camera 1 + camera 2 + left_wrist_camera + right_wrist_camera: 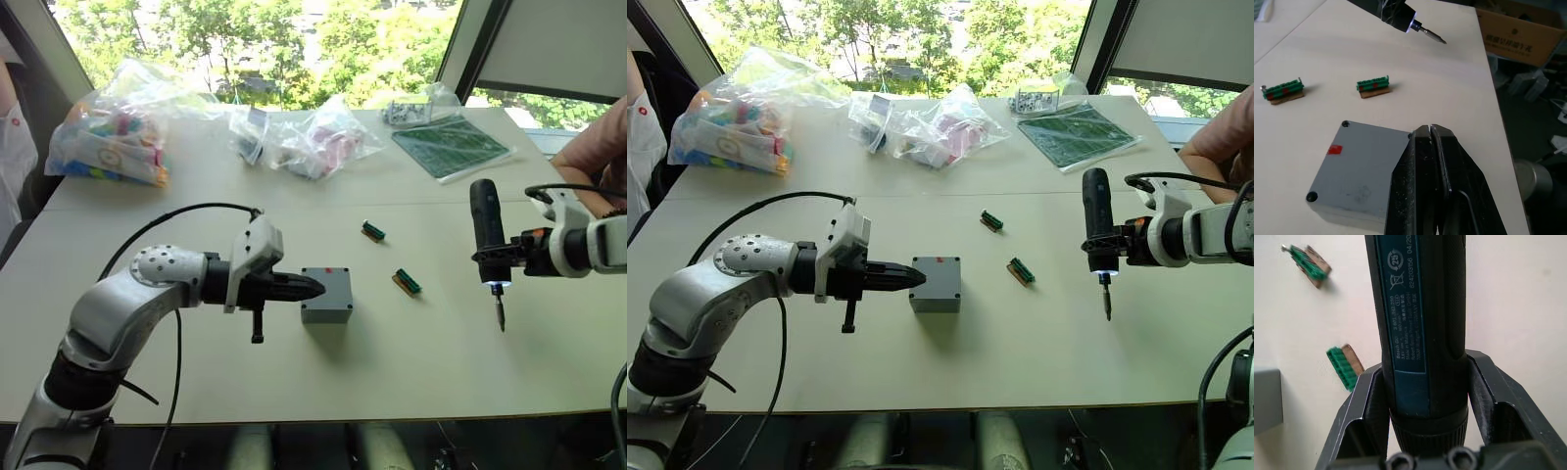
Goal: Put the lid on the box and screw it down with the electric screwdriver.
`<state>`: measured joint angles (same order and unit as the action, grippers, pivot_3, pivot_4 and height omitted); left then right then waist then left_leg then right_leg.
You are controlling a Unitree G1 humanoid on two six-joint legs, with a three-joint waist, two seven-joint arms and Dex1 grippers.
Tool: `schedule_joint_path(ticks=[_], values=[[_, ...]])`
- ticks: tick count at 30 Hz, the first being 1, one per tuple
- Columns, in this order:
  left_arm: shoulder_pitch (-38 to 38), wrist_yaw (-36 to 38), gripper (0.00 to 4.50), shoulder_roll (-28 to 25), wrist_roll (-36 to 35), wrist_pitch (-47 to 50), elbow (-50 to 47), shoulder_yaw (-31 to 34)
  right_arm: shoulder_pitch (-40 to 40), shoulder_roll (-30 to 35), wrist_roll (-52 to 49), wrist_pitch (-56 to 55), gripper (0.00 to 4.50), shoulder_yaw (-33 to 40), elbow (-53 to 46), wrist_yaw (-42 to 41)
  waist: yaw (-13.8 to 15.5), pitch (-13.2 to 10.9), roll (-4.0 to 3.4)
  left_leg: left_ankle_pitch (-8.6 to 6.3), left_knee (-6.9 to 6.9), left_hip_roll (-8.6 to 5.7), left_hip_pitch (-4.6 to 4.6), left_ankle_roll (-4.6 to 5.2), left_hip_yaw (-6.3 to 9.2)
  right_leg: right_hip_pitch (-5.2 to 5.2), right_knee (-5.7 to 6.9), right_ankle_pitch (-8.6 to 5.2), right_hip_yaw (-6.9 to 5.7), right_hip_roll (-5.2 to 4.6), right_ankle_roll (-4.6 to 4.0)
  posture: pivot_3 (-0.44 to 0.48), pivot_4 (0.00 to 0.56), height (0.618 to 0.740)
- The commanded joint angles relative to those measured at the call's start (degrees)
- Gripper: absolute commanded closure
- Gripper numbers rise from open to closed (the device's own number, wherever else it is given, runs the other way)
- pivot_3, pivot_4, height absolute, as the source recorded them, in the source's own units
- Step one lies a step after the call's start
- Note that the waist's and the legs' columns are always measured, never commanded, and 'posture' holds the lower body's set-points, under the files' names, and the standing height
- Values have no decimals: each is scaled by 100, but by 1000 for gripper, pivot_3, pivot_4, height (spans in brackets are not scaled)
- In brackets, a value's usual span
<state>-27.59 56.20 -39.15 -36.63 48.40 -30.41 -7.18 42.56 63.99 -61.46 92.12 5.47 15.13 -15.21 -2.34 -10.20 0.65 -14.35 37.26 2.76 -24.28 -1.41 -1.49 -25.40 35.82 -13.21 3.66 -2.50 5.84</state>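
Possibly "Bosch GO" on electric screwdriver (1418, 323) label

Two small green connectors lie on the pale bench (441, 372) — one (373, 231) near the centre, the other (408, 282) just toward four o'clock of it, apart. Along the far edge sit clear plastic bags: one of colourful parts (108, 137) at ten o'clock, two more (318, 137) at twelve. A green cutting mat (451, 147) lies at one o'clock — a small bag (416, 108) beside it.
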Motion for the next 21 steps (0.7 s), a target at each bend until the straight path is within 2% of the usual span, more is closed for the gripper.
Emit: schedule_joint_path(ticks=[1,7,12,14,15,19,21], values=[[116,-146,4500,49,201,-188,-41,-212,68,77,183,38,2691,-307,183,-258,-27,-1,1,0,8,0,5,0,1,2,6,-4,3,2,-14,0,150,740],[322,-292,4500,50,298,-253,-18,-211,78,-60,772,-15,2691,-965,21,-743,-28,-2,2,0,52,-1,18,0,2,7,34,2,26,14,-21,0,150,740],[457,-322,4500,-53,237,-248,6,-93,173,-280,1326,-199,2691,-1164,270,-1123,-19,-2,2,0,61,-1,7,0,1,7,32,4,27,13,-22,0,150,740],[470,-328,4500,-77,183,-246,31,-30,166,-304,1601,-273,1690,-1218,324,-1189,-14,-3,5,0,62,-1,3,0,2,6,31,4,27,13,-20,0,150,740],[469,-331,4500,-83,162,-247,42,-13,170,-314,1703,-293,1520,-1230,338,-1226,-10,-3,5,0,64,-1,1,0,2,6,31,4,27,12,-20,0,150,740],[462,-398,4500,26,-82,-149,96,204,297,-456,1988,-359,141,-991,320,-1306,-5,-2,6,0,75,-2,-1,0,2,11,31,6,27,12,-18,0,150,740],[414,-549,4500,173,-340,-116,201,555,426,-474,2161,-684,57,-854,302,-1398,-7,-2,6,0,76,-2,-1,0,2,12,31,6,27,12,-18,0,150,740]])
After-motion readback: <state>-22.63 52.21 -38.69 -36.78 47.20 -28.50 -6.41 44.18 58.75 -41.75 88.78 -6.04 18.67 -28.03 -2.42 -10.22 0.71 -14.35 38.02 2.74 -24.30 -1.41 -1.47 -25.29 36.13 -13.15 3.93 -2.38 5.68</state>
